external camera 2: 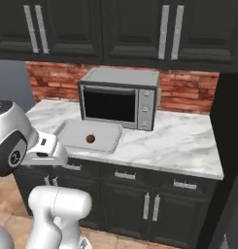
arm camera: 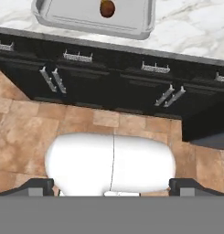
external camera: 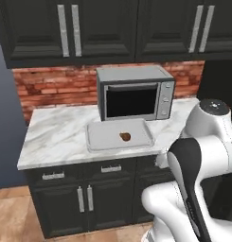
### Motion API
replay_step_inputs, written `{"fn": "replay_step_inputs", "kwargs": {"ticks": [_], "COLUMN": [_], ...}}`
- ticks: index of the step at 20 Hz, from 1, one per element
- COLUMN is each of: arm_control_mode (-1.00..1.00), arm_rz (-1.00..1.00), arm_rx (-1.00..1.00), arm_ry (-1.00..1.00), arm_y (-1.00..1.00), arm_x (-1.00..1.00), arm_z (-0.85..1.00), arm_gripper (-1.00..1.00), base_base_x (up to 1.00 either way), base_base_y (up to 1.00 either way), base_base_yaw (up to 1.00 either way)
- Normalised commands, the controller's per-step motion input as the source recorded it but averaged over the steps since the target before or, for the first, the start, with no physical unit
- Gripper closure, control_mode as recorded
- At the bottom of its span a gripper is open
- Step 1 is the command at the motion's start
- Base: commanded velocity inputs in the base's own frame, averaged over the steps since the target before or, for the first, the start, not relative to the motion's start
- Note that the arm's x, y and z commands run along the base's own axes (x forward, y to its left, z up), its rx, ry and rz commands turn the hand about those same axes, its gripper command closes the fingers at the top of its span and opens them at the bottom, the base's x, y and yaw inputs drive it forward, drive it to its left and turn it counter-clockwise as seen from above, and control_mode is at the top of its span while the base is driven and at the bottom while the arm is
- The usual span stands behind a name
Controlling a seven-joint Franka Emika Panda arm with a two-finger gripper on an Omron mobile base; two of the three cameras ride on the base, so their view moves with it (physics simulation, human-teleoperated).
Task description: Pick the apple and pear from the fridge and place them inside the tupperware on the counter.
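The tupperware [external camera: 103, 138] lies on the desk [external camera: 56, 134] in the middle of the left base view, just in front of the grey microwave [external camera: 135, 93]. Inside it, a little right of its middle, sits the pear [external camera: 125, 137], a small brownish fruit. The right base view shows the same container [external camera 2: 72, 137] left of the centre, with the pear [external camera 2: 90, 139] in it, and also the long free part of the desk [external camera 2: 183, 141] running to the right, which the left view cuts off. Both base views show the brick wall [external camera: 51, 87] and the dark upper cabinets [external camera: 112, 28].

The hand view looks down at the brown tiled floor [arm camera: 22, 132] and the black lower cabinets [arm camera: 109, 87]; the tupperware [arm camera: 77, 18] and the pear [arm camera: 107, 7] are at its upper edge. At the bottom of this frame the tool [arm camera: 111, 187] has its two dark fingertips [arm camera: 38, 186] far apart, so it is wide and holds nothing.
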Motion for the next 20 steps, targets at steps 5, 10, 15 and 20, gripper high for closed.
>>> {"fn": "replay_step_inputs", "kwargs": {"ticks": [5,10,15,20], "arm_control_mode": [1.0,1.0,1.0,1.0], "arm_rz": [0.0,0.0,0.0,0.0], "arm_rx": [0.0,0.0,0.0,0.0], "arm_ry": [0.0,0.0,0.0,0.0], "arm_y": [0.0,0.0,0.0,0.0], "arm_x": [0.0,0.0,0.0,0.0], "arm_z": [0.0,0.0,0.0,0.0], "arm_gripper": [-1.0,-1.0,-1.0,-1.0], "base_base_x": [-1.0,-1.0,-0.6,0.08], "base_base_y": [0.0,-0.07,-0.54,-0.91], "base_base_yaw": [-0.63,-0.73,-0.74,-0.43]}}
